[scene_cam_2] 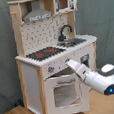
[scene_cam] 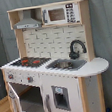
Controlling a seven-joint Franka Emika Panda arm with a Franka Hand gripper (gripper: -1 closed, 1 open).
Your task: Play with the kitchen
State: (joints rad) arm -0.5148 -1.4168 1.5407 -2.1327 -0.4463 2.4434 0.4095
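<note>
- In the first exterior view, I am seeing the kitchen [scene_cam: 53,62] standing before a grey curtain [scene_cam: 104,30], its lower left door hanging open; only a white arm part is showing at the bottom edge.
- In the second exterior view, the arm is reaching up-left, the gripper [scene_cam_2: 70,64] sitting at the knob panel above the oven door [scene_cam_2: 64,91]; I cannot tell its finger state.

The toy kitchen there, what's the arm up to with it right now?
The Panda arm is reaching toward the front of the kitchen. In the second exterior view its tip sits near the knob panel just above the oven door. In the first exterior view the oven door hangs swung open. The stovetop, sink and faucet are untouched.
</note>
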